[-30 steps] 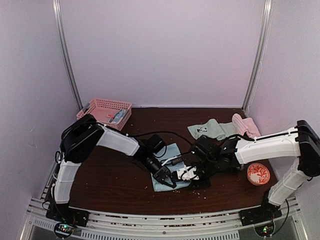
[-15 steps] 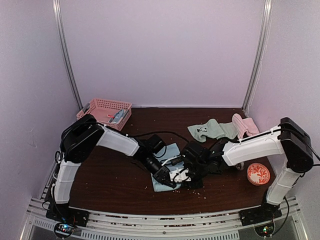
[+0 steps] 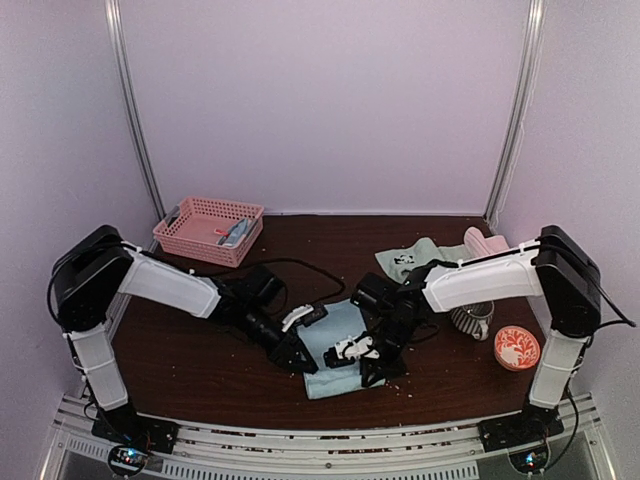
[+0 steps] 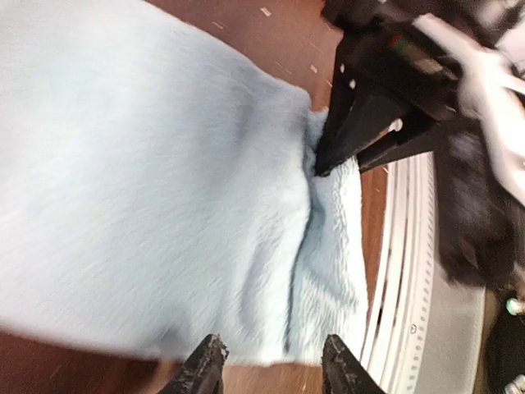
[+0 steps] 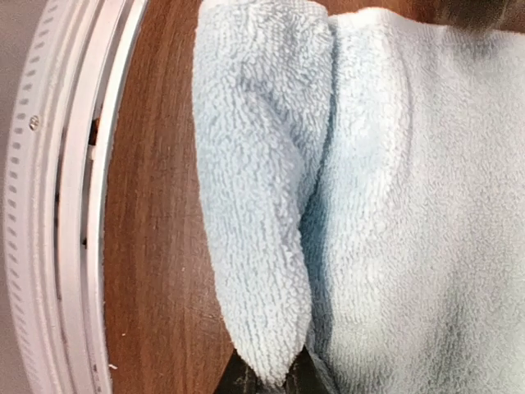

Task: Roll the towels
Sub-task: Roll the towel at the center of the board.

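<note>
Right gripper [image 4: 320, 164] is clamped tight on the folded near edge of the light blue towel [image 3: 335, 345] in the middle of the table [image 3: 200, 370], left gripper [image 4: 272, 355] gapes empty just off the hem, so I'd worry a one-sided tug skews the roll

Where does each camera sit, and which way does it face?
Top external: above, behind the bases, looking down on the table; left arm, right arm show.
Left wrist: on the left arm, facing the light blue towel; own jaws at bottom.
Right wrist: close over that towel's fold; own jaws barely peek in.
Shared: both wrist views show the fold.
</note>
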`<state>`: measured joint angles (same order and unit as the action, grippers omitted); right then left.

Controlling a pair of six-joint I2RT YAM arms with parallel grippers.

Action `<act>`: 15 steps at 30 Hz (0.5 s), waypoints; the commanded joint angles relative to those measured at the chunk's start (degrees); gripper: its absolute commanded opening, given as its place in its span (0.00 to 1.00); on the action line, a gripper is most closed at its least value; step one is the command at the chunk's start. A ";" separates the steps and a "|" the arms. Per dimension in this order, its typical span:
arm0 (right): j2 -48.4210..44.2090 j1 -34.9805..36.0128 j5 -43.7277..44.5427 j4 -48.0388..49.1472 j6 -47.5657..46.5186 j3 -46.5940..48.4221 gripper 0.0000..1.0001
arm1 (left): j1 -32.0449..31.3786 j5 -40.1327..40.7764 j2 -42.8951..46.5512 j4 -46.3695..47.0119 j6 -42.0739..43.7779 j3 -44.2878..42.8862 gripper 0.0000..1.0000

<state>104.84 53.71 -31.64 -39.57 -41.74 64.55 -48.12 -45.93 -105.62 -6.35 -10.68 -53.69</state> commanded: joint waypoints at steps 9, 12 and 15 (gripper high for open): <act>25.63 -10.80 -17.43 -28.00 1.14 23.10 0.03 | -5.06 33.70 29.17 3.23 8.93 7.94 0.52; 31.95 -11.70 -18.42 -33.81 0.76 28.46 0.02 | -11.32 38.86 27.18 -2.38 15.62 2.53 0.54; 34.49 -12.13 -18.90 -34.66 1.90 29.91 0.02 | -17.94 46.06 20.03 -9.10 22.13 -4.36 0.50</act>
<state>133.25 42.22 -55.64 -73.01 -40.58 93.54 -59.79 -12.12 -78.56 -7.86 0.08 -51.57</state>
